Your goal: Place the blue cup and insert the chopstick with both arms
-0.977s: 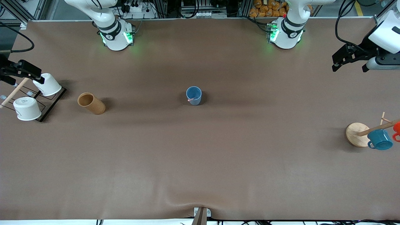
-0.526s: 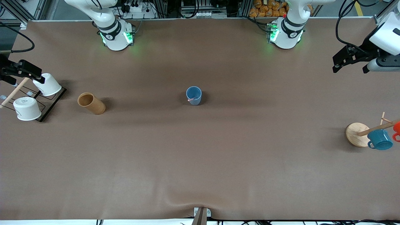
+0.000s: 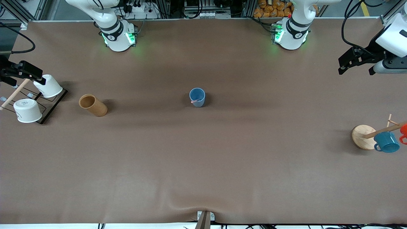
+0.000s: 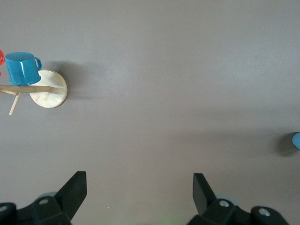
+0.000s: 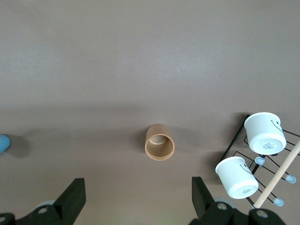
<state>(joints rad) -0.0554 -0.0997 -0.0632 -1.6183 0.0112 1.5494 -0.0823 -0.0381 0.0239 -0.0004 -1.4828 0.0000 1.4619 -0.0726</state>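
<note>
Left hand [image 3: 354, 63] empty, fingers apart, up by the left arm's end; right hand [image 3: 22, 72] same, over the rack [image 3: 47, 105]. Cup [image 3: 197, 97] upright mid-counter [image 3: 222, 159], well apart from rack, chopstick [image 3: 194, 101] in it. Looks done: keep both clear.

Light-blue cup [image 3: 197, 97], pinkish chopstick [image 3: 194, 101], tan cylinder [image 3: 93, 105], teal mug [image 3: 386, 142].

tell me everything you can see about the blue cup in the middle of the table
The blue cup is a small, smooth, light-blue tumbler with no handle, slightly tapered. It stands upright, mouth up, alone on the brown table near the middle. The thin pinkish chopstick leans inside it, its tip at the rim. No gripper touches it.
</note>
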